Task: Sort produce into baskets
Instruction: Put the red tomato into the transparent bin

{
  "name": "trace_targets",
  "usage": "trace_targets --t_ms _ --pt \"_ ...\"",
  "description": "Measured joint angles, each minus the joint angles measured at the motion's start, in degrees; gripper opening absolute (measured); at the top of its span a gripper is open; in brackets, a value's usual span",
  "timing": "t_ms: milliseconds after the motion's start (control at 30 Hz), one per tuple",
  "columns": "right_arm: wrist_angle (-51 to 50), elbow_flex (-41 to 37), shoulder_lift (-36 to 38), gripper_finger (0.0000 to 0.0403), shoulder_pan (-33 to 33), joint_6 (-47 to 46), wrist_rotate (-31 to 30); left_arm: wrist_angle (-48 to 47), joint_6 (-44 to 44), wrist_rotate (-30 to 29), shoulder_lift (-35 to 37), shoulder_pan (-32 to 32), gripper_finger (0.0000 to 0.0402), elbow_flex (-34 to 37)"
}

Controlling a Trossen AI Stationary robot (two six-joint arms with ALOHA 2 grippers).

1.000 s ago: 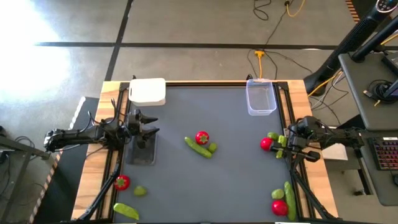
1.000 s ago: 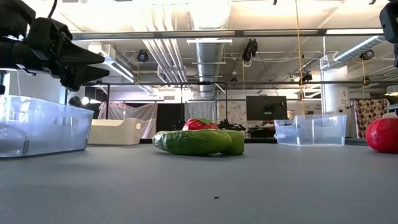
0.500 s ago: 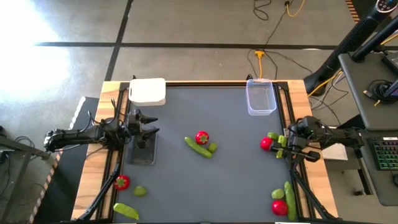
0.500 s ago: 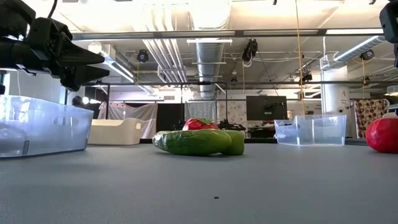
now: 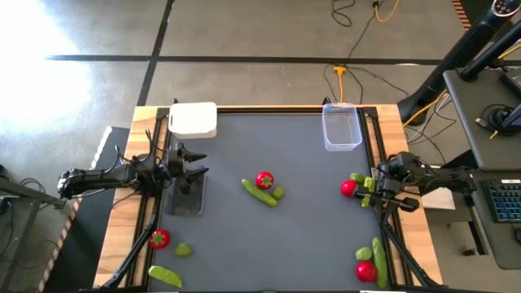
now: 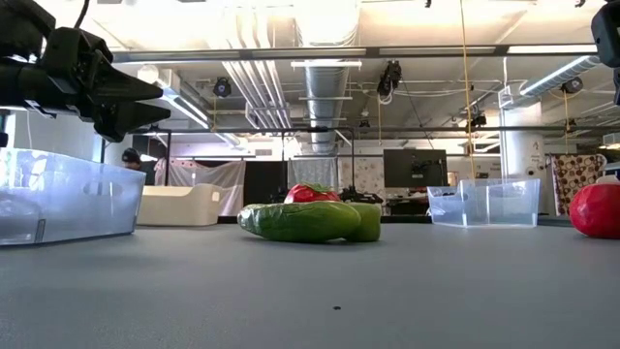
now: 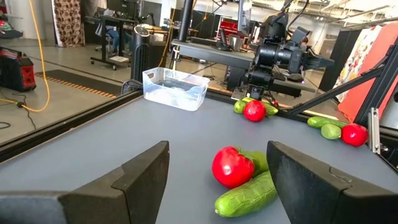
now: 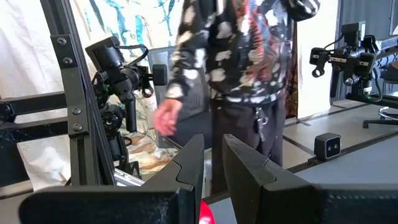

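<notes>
My left gripper (image 5: pixel 192 165) is open and empty above a see-through plastic tub at the table's left. In its wrist view its gripper (image 7: pixel 217 168) frames a red round piece (image 7: pixel 232 167) and a green pod (image 7: pixel 245 196) lying mid-table (image 5: pixel 264 180). A yellow-green ball (image 5: pixel 278 193) lies beside them. My right gripper (image 5: pixel 370 189) waits at the right edge, its fingers (image 8: pixel 186 168) almost together and holding nothing. A red piece (image 5: pixel 348 189) and a green ball (image 5: pixel 356 177) lie beside it. The white tub (image 5: pixel 194 120) and the clear tub (image 5: pixel 342 128) stand at the far edge.
More produce lies near the front left, a red piece (image 5: pixel 160 238), a ball (image 5: pixel 183 250) and a pod (image 5: pixel 164 276). At the front right lie a ball (image 5: pixel 363 255), a pod (image 5: pixel 379 251) and a red piece (image 5: pixel 366 272). A person (image 8: pixel 249 68) stands beyond the table.
</notes>
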State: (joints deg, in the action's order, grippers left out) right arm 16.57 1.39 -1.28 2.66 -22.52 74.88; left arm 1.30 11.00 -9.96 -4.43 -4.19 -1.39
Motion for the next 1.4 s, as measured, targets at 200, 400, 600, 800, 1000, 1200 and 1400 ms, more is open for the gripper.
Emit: trace_targets --t_ms 200,400,600,800,1000,1200,1400 --pt "-0.7 0.0 0.0 0.0052 0.0 -5.2 1.8 0.0 0.0 0.0 0.0 0.0 0.0253 0.0" --pt "-1.1 0.0 0.0 0.0052 0.0 -18.9 2.0 0.0 0.0 0.0 0.0 0.0 0.0253 0.0" --pt "-1.3 0.0 0.0 0.0052 0.0 -20.9 2.7 0.0 0.0 0.0 0.0 0.0 0.0253 0.0" --pt "-1.3 0.0 0.0 0.0052 0.0 -19.0 5.7 0.0 0.0 0.0 0.0 0.0 0.0253 0.0" --pt "-1.3 0.0 0.0 0.0052 0.0 -19.0 4.0 0.0 0.0 0.0 0.0 0.0 0.0253 0.0" --pt "-1.2 0.0 0.0 0.0052 0.0 -21.5 0.8 0.0 0.0 0.0 0.0 0.0 0.0253 0.0" --pt "-1.3 0.0 0.0 0.0052 0.0 -28.3 -22.6 0.0 0.0 0.0 0.0 0.0 0.0253 0.0"
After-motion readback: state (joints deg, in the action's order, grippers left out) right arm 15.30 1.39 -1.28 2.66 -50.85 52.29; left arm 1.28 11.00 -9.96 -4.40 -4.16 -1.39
